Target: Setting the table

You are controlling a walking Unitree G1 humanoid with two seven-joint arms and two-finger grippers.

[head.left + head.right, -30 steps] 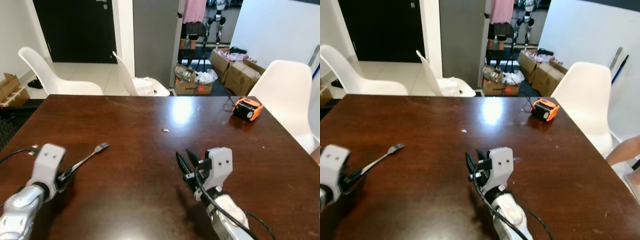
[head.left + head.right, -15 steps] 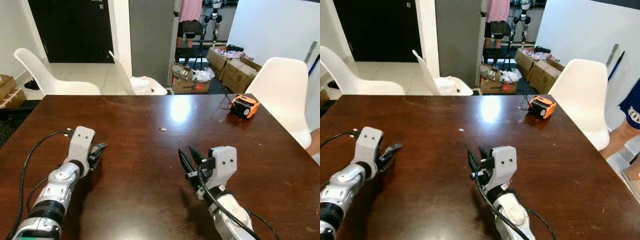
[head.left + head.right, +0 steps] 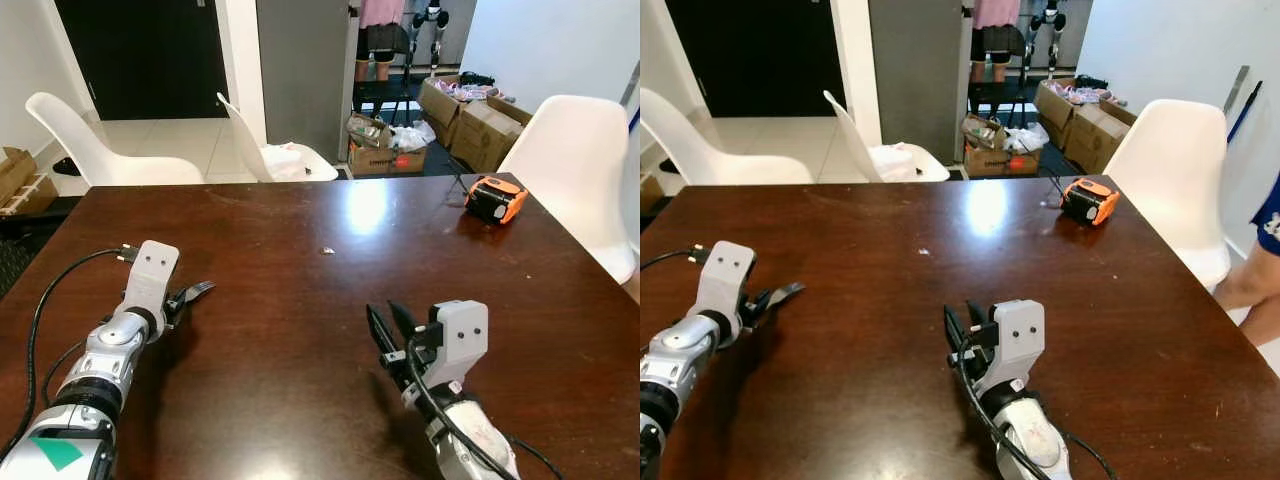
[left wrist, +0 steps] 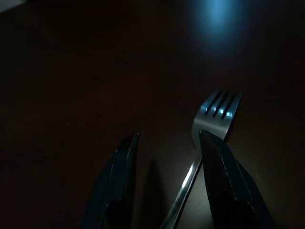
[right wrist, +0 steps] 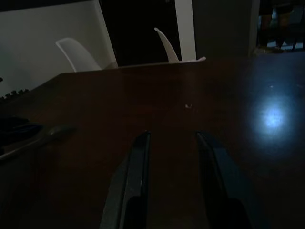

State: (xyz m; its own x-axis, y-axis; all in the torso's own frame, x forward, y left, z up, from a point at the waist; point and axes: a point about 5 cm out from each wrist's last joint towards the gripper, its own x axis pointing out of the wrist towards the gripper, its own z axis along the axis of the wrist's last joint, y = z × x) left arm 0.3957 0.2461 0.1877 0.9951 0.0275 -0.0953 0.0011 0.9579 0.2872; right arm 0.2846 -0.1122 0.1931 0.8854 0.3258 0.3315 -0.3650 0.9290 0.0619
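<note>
We see a dark brown desk (image 3: pixel 300 250) with the left pincer (image 3: pixel 180 300) low over its left side, fingers spread apart around a fork (image 4: pixel 215 112); in the left wrist view the fork handle runs along the inside of one finger (image 4: pixel 224 176) with a clear gap to the other, so we read it as apart, not clamped (whether the handle actually touches that finger we cannot tell). The fork lies on the desk, tines (image 3: pixel 203 287) poking out past the fingertips toward the desk middle. The right pincer (image 3: pixel 388 325) hovers over the near centre-right of the desk, fingers apart with nothing between them. An orange and black tape measure (image 3: pixel 495 199) sits near the far right edge, well apart from both pincers. A small pale speck (image 3: pixel 327 250) lies mid-desk. White chairs (image 3: pixel 110 150) stand around the desk, cardboard boxes (image 3: pixel 470 110) on the floor beyond.
</note>
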